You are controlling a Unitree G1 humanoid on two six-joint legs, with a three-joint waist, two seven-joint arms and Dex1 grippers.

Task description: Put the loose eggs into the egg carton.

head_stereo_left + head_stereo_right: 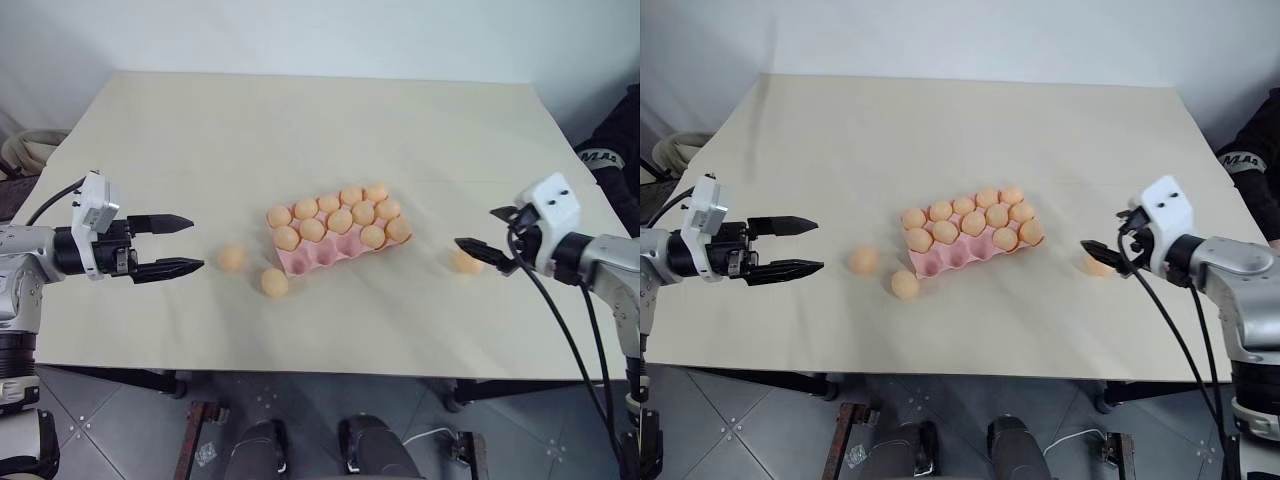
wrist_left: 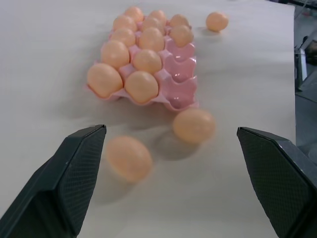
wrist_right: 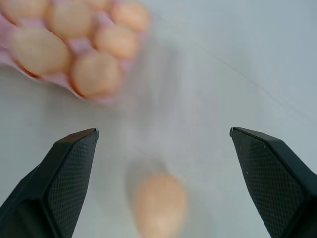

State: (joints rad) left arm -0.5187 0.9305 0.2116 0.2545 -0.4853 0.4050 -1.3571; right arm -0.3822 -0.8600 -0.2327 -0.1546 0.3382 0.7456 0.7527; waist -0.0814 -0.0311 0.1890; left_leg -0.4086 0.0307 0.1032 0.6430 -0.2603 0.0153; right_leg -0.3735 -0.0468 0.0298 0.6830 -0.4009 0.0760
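Observation:
The pink egg carton (image 1: 322, 258) lies at the table's middle, filled with eggs except three cups in its near row. Two loose eggs (image 1: 232, 258) (image 1: 274, 282) rest on the table just left of and in front of the carton. A third loose egg (image 1: 466, 262) lies to the carton's right. My left gripper (image 1: 190, 245) is open, level, left of the two eggs and apart from them. My right gripper (image 1: 476, 228) is open beside the third egg (image 3: 159, 203), which lies low between its spread fingers in the right wrist view, not gripped.
The cream table (image 1: 320, 130) has free room behind and in front of the carton. A person's dark sleeve (image 1: 608, 150) shows at the right edge. A coiled pale hose (image 1: 28, 150) lies off the table's left side.

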